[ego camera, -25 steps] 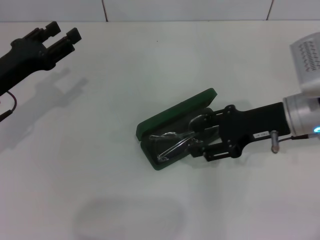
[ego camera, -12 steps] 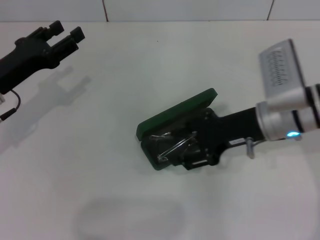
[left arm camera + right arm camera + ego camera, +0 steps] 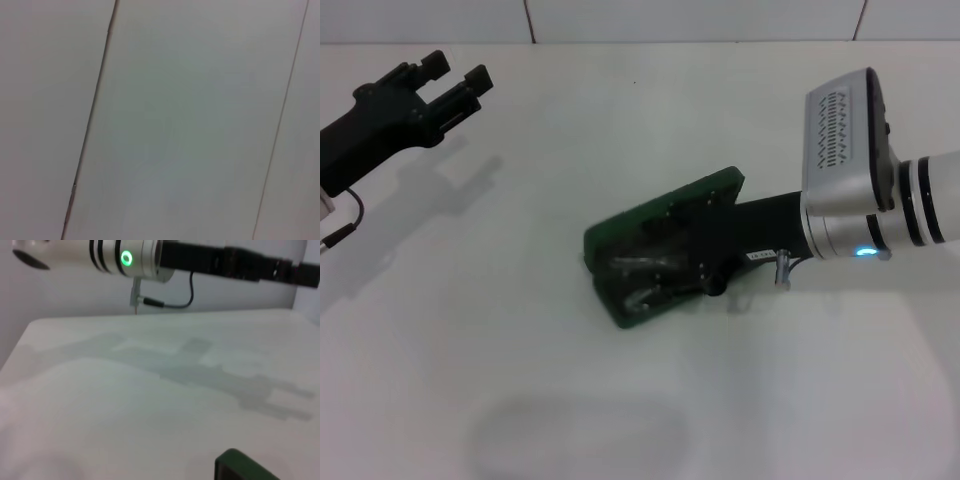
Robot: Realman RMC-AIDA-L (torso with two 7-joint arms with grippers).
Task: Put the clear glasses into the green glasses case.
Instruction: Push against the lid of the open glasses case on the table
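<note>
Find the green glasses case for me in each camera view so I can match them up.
Head view: the green glasses case lies mid-table, partly covered by the right gripper reaching in from the right.
Left wrist view: not in it; only pale panels with dark seams.
Right wrist view: just a dark green corner at the bottom edge.
Shared landmark: the left arm, far left in the head view, crosses the top of the right wrist view.

Glasses case (image 3: 665, 215): dark green shell, black inside. Glasses (image 3: 645, 290): colourless, see-through, pale glints against black. Right gripper (image 3: 695, 262): black; arm behind silver-white with black rings, small blue light. Left gripper (image 3: 445, 82): black all over, black cable trailing. Table (image 3: 570, 140): plain white, grey shadows. Wall (image 3: 200, 100): pale grey-white panels, dark seams.
</note>
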